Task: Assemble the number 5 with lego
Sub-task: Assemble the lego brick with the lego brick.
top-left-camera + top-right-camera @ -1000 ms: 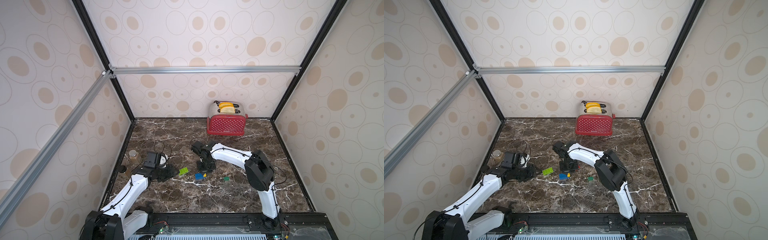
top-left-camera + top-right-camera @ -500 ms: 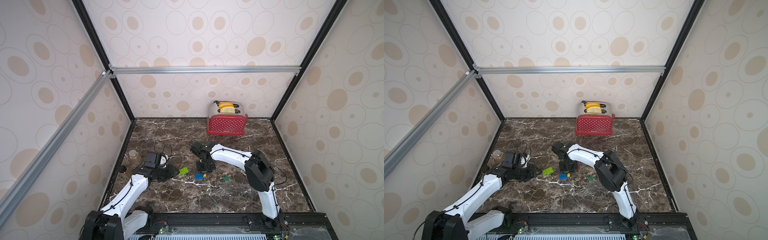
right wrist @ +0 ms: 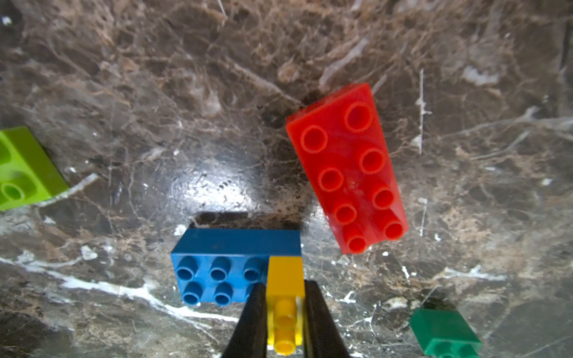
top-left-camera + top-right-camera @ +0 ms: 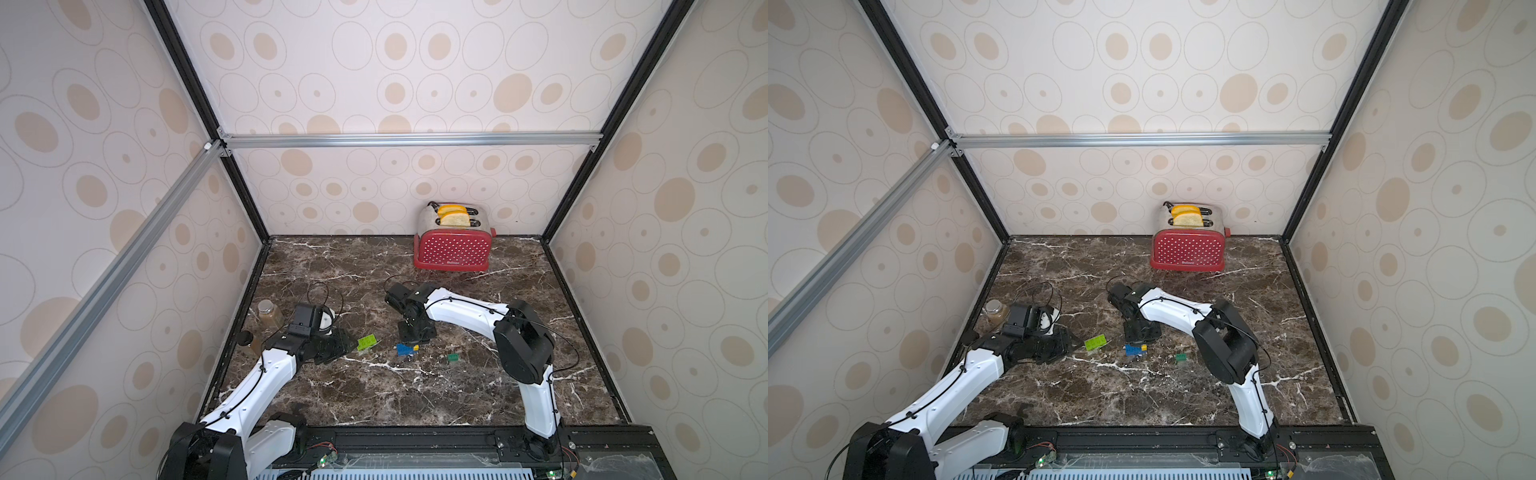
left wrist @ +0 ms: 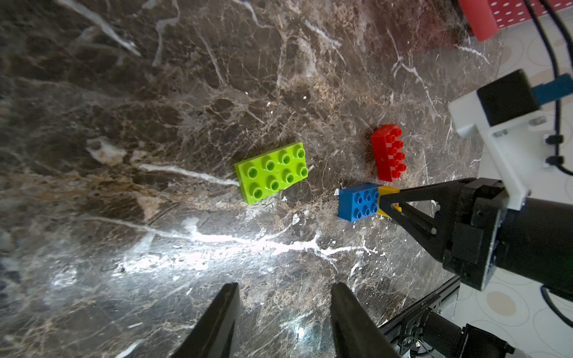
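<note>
My right gripper (image 3: 285, 313) is shut on the short yellow lego brick (image 3: 285, 279), which sits over one end of the long blue brick (image 3: 217, 263) on the marble. In both top views this pair lies mid-table, blue brick (image 4: 402, 349) and yellow brick (image 4: 1143, 346). The long red brick (image 3: 347, 167) lies loose just beyond them, hidden under the right wrist in the top views. The short dark-green brick (image 4: 453, 357) lies apart to the right. The lime-green brick (image 5: 271, 172) lies flat ahead of my left gripper (image 5: 283, 297), which is open over bare marble.
A red dotted toaster (image 4: 453, 247) with two slices of toast stands at the back wall. A small jar (image 4: 269, 312) and a dark round-topped object (image 4: 246, 338) stand by the left wall. Patterned walls close in three sides of the marble floor (image 4: 415, 399).
</note>
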{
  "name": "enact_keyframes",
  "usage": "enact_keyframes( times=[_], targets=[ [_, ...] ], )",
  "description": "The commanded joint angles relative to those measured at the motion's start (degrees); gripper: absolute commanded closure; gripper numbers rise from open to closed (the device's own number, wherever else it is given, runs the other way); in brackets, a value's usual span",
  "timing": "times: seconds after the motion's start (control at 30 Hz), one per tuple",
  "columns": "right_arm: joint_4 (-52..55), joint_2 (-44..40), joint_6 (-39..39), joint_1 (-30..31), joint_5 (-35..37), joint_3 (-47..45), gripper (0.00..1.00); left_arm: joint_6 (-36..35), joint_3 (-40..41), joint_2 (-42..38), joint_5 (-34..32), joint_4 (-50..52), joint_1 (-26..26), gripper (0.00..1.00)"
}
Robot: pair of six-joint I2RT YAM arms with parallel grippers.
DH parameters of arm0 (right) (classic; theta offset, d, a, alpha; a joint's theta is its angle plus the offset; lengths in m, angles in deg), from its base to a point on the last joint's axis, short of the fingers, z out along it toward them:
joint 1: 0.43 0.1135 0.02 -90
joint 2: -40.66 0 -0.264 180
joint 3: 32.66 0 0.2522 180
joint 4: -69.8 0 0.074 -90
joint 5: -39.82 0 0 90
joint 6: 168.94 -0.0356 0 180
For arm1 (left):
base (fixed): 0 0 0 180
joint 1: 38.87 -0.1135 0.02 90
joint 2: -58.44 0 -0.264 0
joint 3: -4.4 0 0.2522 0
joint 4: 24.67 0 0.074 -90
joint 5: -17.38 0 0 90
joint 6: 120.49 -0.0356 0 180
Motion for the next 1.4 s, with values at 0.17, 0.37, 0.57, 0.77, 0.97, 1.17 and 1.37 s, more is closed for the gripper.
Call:
enact_keyframes(
  times=[0.17, 0.37, 0.57, 0.77, 0.97, 1.17, 1.37],
  targets=[
    [0.2, 8.9, 0.8, 0.0, 2.4, -4.8, 0.87, -0.8, -0.5, -0.1, -0.8, 1.3, 0.4, 0.49],
    [1.8, 6.1, 2.0, 0.1, 2.7, -2.5, 0.84, -0.9, -0.8, 0.1, -1.1, 1.7, 0.5, 0.49],
    [4.8, 2.6, 3.5, 0.1, 3.9, 2.2, 0.73, -0.9, -0.9, -0.2, -1.6, 2.0, 0.4, 0.49],
    [6.2, -0.8, 4.7, 0.0, 4.3, 4.4, 0.64, -1.0, -1.1, -0.9, -2.5, 2.7, 0.4, 0.49],
    [4.9, -6.5, 6.7, -0.2, 2.5, 2.0, 0.61, -1.2, -1.5, -1.3, -3.3, 3.5, 0.4, 0.49],
    [0.8, -16.2, 9.0, -3.0, 0.5, -7.2, 0.61, -1.1, -1.5, -1.0, -3.8, 3.8, 0.4, 0.47],
    [-1.8, -25.8, 10.0, -7.8, -2.6, -18.4, 0.61, -0.5, -1.5, -1.0, -5.1, 4.1, 0.4, 0.47]
  ],
)
